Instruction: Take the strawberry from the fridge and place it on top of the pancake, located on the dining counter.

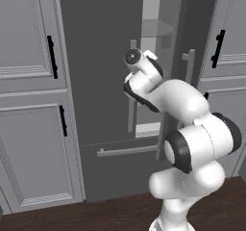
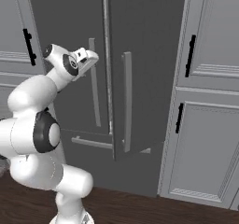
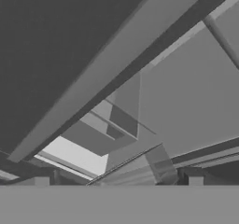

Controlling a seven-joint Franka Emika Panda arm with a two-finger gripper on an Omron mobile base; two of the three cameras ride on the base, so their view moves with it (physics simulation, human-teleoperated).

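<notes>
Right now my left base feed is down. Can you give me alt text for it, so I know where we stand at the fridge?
The dark grey fridge stands ahead with its right door ajar, a pale lit gap with shelves showing beside it. The white arm rises from lower right and reaches up toward that gap; the gripper's state cannot be told. Light grey cabinets flank the fridge above a dark wood floor.

From behind the arm on its left, we look forward at the fridge (image 1: 101,57) from close by; from behind on its right we face the same fridge (image 2: 149,55), so both views share its doors and flanking cabinets (image 1: 29,81). Our hand view sits very near, tilted against a door edge (image 3: 93,87).
</notes>
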